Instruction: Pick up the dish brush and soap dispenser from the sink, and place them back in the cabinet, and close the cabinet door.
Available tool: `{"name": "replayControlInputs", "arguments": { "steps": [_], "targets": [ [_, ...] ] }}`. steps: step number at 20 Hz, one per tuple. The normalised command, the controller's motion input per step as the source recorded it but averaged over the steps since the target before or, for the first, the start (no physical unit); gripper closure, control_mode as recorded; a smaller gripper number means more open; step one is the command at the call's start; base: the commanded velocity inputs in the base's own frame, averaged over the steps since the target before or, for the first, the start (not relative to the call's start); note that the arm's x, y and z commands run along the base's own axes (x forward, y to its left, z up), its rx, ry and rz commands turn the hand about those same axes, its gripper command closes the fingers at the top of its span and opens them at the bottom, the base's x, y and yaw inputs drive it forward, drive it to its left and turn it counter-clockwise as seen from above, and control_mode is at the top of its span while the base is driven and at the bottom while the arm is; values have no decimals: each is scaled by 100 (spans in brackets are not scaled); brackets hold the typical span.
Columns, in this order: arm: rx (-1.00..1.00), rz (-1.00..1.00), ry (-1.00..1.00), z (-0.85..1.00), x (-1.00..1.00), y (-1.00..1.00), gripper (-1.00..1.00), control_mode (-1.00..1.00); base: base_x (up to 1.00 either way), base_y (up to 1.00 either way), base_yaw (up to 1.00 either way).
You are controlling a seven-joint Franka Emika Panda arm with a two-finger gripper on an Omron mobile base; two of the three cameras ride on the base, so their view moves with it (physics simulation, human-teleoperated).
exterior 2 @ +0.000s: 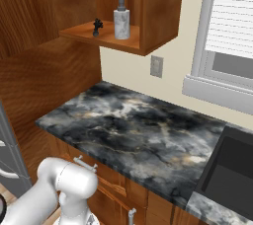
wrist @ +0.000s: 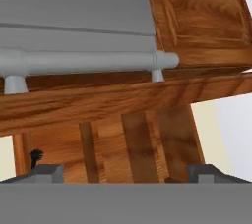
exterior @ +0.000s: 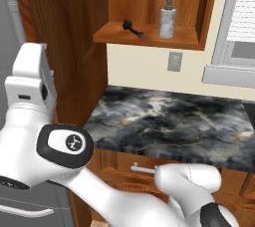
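The cabinet (exterior: 149,34) (exterior 2: 106,39) hangs open above the counter. On its shelf stand the white soap dispenser (exterior: 167,19) (exterior 2: 121,20) and, to its left, the small dark dish brush (exterior: 132,28) (exterior 2: 97,26). The cabinet door (exterior: 64,47) (exterior 2: 39,46) is swung out to the left. In the hand view the cabinet door (wrist: 197,16) and its long grey bar handle (wrist: 83,62) are close ahead, above my gripper (wrist: 128,174), which is open and holds nothing. The dish brush (wrist: 34,157) peeks out low at the left. A corner of the black sink (exterior 2: 232,169) lies at the right.
A grey-black marbled countertop (exterior: 164,121) (exterior 2: 133,130) runs under the cabinet, with wooden drawers and silver pulls (exterior: 142,170) (exterior 2: 84,162) below. A grey fridge (exterior: 10,17) (exterior 2: 7,162) stands to the left. A wall outlet (exterior: 174,61) (exterior 2: 156,66) and a window (exterior: 239,32) (exterior 2: 232,46) are on the back wall.
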Motion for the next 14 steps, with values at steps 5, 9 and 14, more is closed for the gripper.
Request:
{"name": "replayControlInputs", "arguments": {
  "steps": [5,9,14],
  "targets": [
    [1,0,3,4,0,-27,-100,-100,0,0,0],
    [0,0,0,0,-9,0,-100,-100,0,0,0],
    [-1,0,0,0,-9,18,-100,-100,0,0,0]
  ]
}}
